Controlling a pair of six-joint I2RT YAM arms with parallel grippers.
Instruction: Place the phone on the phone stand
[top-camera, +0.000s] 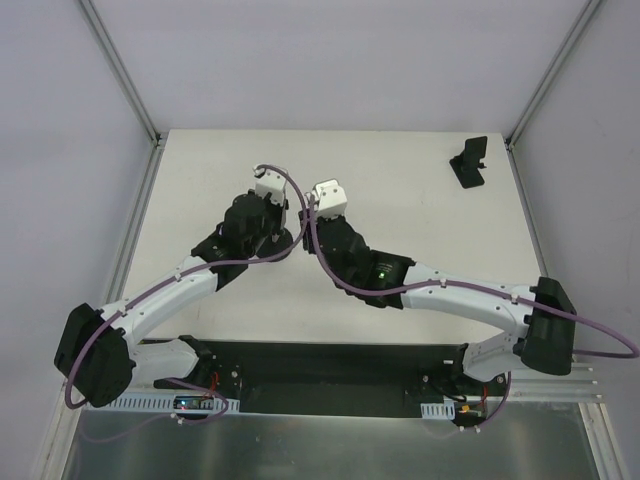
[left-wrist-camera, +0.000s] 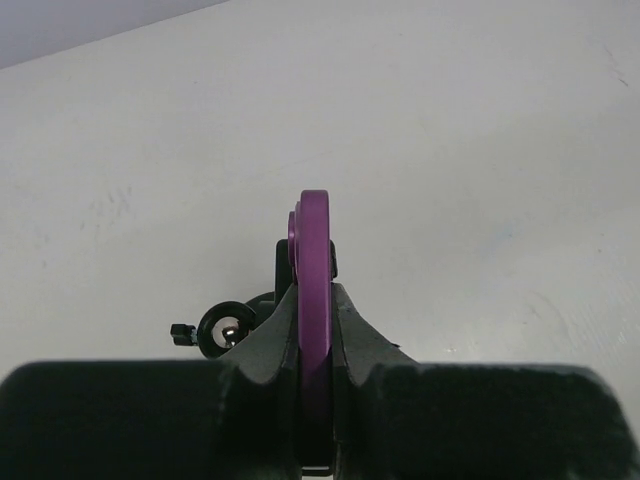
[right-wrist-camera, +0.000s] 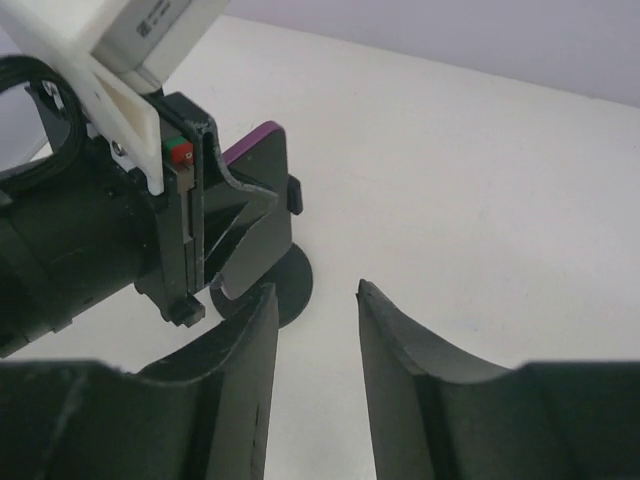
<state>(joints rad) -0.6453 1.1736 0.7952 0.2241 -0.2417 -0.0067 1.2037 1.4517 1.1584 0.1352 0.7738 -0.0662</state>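
Note:
My left gripper (left-wrist-camera: 313, 292) is shut on the phone (left-wrist-camera: 315, 230), a thin slab held edge-up, with a purple rim and a black face. The right wrist view shows the phone (right-wrist-camera: 262, 190) clamped in the left fingers (right-wrist-camera: 238, 222), well above the white table. My right gripper (right-wrist-camera: 318, 290) is open and empty, close beside the phone on its right and not touching it. In the top view both grippers, left (top-camera: 278, 222) and right (top-camera: 312, 222), meet at the table's middle, and the phone is hidden there. The phone stand (top-camera: 468, 163) is at the far right corner.
A round black disc (right-wrist-camera: 292, 288) lies under the phone, and a black ring piece (left-wrist-camera: 222, 328) shows to the left of the left fingers. Grey walls with metal frame posts (top-camera: 120, 70) enclose the white table (top-camera: 400, 200). Purple cables loop over both arms.

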